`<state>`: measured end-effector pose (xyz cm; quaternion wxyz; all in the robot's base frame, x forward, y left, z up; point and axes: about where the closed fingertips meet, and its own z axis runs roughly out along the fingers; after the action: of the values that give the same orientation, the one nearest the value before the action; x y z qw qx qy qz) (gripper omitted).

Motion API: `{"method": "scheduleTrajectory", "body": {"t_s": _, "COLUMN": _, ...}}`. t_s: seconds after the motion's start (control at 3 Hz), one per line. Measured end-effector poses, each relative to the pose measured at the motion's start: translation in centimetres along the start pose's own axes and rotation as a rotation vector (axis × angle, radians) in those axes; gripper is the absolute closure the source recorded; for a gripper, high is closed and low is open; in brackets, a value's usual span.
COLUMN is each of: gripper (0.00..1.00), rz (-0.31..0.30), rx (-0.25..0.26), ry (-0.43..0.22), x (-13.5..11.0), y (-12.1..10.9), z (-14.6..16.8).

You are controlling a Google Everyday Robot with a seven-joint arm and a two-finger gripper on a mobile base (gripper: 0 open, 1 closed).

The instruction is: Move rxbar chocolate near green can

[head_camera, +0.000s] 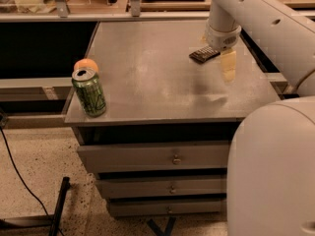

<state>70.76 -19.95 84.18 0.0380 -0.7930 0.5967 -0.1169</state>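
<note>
A small, flat, dark rxbar chocolate (204, 54) is laid near the right edge of the grey surface (147, 82), toward the back. Open room is left between it and the green can (89, 92) at the front left corner. The claw (227, 65) is held just beside the bar, toward the right edge; it is open.

This looks like a lab or workshop. A grey metal cabinet (162, 90) with three shallow drawers (147, 157) stands on a speckled hard floor (42, 156), a black cable (14, 172) trails at near left, and plain benches (162, 14) with metal uprights run along the far side. The robot's gripper (228, 66) hangs over the right part of the cabinet's top.
</note>
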Motion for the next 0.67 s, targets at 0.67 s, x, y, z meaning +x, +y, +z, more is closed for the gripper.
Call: {"method": "scheduleTrajectory", "body": {"t_s": 0.67, "gripper": 0.0, "rz": -0.033, "rx": 0.027, "ry": 0.022, "x": 2.4, "y": -3.0, "z": 0.1}}
